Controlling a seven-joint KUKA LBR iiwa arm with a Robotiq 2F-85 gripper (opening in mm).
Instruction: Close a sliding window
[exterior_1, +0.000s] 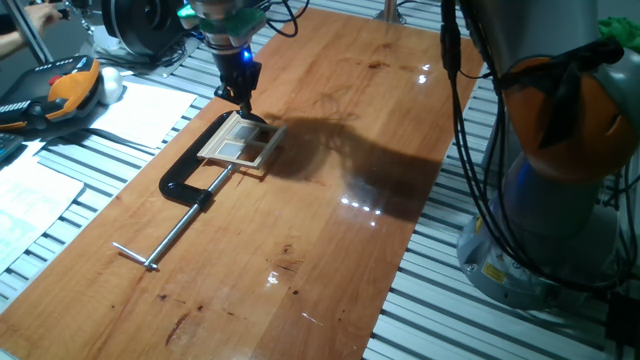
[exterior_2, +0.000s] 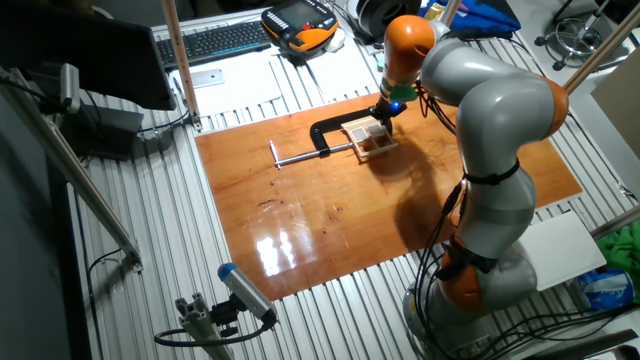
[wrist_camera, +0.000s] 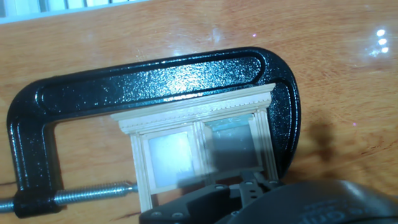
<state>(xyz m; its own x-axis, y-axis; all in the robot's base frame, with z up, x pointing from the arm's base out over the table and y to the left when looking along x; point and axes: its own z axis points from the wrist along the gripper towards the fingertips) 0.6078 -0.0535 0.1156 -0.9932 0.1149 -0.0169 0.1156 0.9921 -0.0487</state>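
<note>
The sliding window (exterior_1: 240, 142) is a small pale wood frame with two panes, lying above the wooden board. It rests loose on top of a black C-clamp (exterior_1: 185, 180). My gripper (exterior_1: 245, 103) points down at the window's far edge, fingertips close together and a few centimetres above the frame. In the hand view the window (wrist_camera: 199, 149) fills the centre on top of the clamp (wrist_camera: 155, 78), and my gripper (wrist_camera: 249, 185) sits at its lower edge with fingers together. The other fixed view shows the window (exterior_2: 365, 137) under my gripper (exterior_2: 385, 112).
The clamp's steel screw bar (exterior_1: 165, 240) sticks out toward the board's front left. An orange and black pendant (exterior_1: 60, 95) and papers (exterior_1: 140, 110) lie left of the board. A keyboard (exterior_2: 215, 40) lies beyond. The arm's base (exterior_1: 560, 200) stands at the right.
</note>
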